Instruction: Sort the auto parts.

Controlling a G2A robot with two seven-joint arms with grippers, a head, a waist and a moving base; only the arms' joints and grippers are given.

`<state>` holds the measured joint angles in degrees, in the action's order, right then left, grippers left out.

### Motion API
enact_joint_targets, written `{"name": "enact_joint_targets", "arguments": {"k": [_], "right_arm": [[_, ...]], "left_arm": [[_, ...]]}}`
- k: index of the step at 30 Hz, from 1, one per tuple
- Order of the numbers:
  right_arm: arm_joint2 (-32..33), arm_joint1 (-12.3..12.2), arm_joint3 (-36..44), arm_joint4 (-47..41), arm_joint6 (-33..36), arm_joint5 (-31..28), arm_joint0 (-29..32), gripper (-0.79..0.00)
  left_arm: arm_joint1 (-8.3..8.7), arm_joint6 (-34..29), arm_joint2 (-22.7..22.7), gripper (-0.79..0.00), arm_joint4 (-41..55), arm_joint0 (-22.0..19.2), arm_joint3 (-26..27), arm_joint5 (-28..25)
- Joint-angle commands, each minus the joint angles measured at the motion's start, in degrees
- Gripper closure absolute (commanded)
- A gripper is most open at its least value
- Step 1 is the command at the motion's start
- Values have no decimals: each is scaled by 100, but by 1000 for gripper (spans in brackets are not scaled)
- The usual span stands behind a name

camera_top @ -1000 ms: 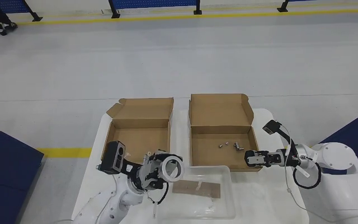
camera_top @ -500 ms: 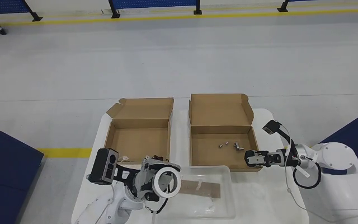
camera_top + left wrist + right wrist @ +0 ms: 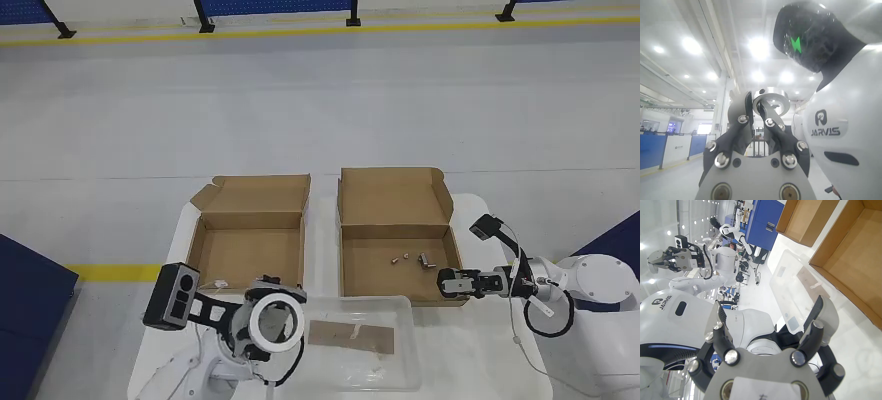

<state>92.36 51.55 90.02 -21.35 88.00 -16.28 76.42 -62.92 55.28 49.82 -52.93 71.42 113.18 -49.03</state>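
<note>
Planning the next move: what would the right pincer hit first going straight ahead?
Probably the bin; the open right pincer points at its rim, beside the right box. Height is unclear, so it may pass above.

An industrial robotics hall. Ceiling lights [image 3: 757, 47] hang high above the left claw [image 3: 754, 106], blue barriers [image 3: 651, 149] beyond it; past the right claw [image 3: 769, 303] stands another white robot [image 3: 728, 228].

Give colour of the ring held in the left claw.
Shiny silver metal. The ring in the left claw shows best in the left wrist view.
</note>
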Motion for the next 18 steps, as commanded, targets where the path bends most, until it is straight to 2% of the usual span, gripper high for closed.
{"name": "enact_joint_targets", "arguments": {"k": [1, 13, 18], "right_arm": [[0, 0, 0, 0, 0, 0, 0, -785], [0, 0, 0, 0, 0, 0, 0, -785], [0, 0, 0, 0, 0, 0, 0, -785]], "left_arm": [[-28, 23, 15, 0, 175, 32, 49, 26], [-257, -120, 233, 0, 815, 218, 186, -117], [-265, -188, 276, 0, 730, 229, 141, -185]]}}
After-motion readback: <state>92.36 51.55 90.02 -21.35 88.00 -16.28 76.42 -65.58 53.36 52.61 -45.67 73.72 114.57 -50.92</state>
